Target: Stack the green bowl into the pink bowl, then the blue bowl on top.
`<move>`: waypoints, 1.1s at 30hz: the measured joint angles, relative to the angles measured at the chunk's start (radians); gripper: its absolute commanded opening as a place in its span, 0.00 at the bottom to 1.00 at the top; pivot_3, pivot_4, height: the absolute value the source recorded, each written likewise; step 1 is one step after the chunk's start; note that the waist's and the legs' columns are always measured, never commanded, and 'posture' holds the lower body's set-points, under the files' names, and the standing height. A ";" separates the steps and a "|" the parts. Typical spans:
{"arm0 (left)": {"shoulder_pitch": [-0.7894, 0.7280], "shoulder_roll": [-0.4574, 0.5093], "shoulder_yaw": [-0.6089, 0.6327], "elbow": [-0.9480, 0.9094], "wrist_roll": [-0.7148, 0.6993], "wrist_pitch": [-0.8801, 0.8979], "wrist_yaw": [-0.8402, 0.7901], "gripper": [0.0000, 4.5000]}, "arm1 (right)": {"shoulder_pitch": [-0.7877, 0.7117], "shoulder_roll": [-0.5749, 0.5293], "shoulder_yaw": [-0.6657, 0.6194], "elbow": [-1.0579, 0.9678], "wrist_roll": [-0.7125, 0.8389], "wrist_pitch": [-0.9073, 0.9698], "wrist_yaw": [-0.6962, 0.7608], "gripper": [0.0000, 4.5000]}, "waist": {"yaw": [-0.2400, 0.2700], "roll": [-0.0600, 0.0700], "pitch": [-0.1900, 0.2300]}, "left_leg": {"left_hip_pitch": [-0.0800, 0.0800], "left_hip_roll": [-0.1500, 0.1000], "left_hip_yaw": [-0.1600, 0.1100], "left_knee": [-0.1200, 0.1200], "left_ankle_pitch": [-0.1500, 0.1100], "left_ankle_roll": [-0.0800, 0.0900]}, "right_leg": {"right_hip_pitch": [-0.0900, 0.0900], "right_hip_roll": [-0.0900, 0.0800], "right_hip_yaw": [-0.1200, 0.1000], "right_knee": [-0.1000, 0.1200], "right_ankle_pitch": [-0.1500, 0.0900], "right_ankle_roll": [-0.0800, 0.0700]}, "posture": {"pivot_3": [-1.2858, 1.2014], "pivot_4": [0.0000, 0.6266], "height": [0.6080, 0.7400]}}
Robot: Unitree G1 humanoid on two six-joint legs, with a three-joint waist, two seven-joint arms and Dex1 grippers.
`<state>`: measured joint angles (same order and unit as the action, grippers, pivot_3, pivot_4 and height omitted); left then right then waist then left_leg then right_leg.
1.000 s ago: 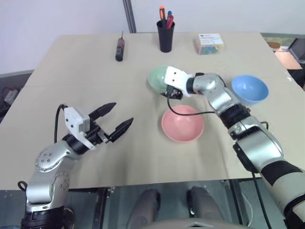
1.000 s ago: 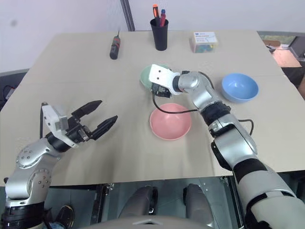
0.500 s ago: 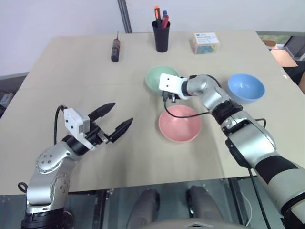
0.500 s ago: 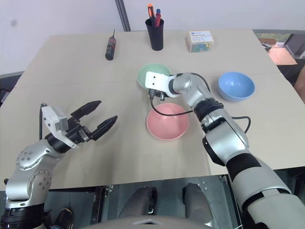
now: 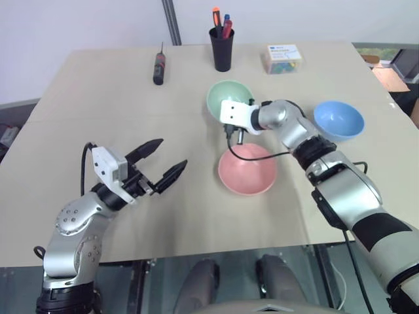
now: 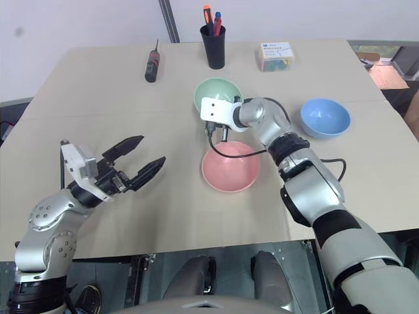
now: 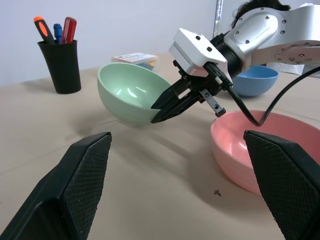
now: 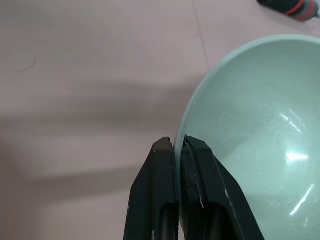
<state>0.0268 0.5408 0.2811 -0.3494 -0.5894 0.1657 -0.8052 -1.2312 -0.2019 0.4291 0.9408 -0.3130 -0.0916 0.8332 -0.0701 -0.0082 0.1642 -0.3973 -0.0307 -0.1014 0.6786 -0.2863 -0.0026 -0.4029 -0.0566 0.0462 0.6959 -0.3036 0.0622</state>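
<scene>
While nothing on the little box at the back of your tan desk is readable, your right tool has gone from wide to pinched on the green bowl rim since a second ago; the bowl's now tilted, just behind the pink bowl; blue bowl sits off right; left tool hovers wide open; pale wall behind.

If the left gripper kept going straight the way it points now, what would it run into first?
Probably the pink bowl, or the right gripper shut on the green bowl's rim just beyond it. The open left gripper aims between them; depth is hard to judge.
</scene>
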 measured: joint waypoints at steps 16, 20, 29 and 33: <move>-0.110 -0.001 -0.053 0.099 0.015 -0.036 -0.069 1.00 | 0.288 -0.461 -0.102 -1.115 0.285 0.415 0.509 0.00 | 0.012 0.000 0.000 | -0.002 0.000 -0.001 0.000 0.000 0.001 | 0.000 -0.006 -0.002 -0.001 0.000 0.000 | 0.52 0.24 1.00; -0.160 0.001 -0.069 0.165 0.023 -0.047 -0.110 1.00 | 0.359 -0.527 -0.114 -1.342 0.418 0.579 0.574 0.00 | 0.028 0.000 0.000 | -0.002 0.000 -0.001 0.000 0.000 0.001 | 0.000 -0.006 -0.002 -0.001 0.000 0.000 | 0.52 0.24 1.00; -0.242 0.000 -0.120 0.237 0.037 -0.048 -0.186 1.00 | 0.380 -0.538 -0.087 -1.532 0.489 0.747 0.504 0.41 | 0.032 -0.001 0.000 | -0.002 -0.001 -0.002 0.001 0.000 0.000 | 0.000 -0.006 -0.003 -0.001 0.000 0.000 | 0.52 0.24 1.00; -0.264 0.000 -0.135 0.258 0.041 -0.048 -0.207 1.00 | 0.379 -0.550 -0.085 -1.540 0.488 0.801 0.451 0.52 | 0.032 -0.001 0.000 | -0.002 -0.001 -0.002 0.001 0.000 0.000 | 0.000 -0.006 -0.003 -0.001 0.000 0.000 | 0.52 0.24 1.00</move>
<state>-0.2376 0.5405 0.1464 -0.0918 -0.5488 0.1176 -1.0119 -0.8520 -0.7522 0.3439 -0.5996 0.1749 0.7096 1.2843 -0.0383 -0.0089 0.1644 -0.3995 -0.0318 -0.1032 0.6799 -0.2865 -0.0021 -0.4027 -0.0628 0.0436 0.6952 -0.3036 0.0623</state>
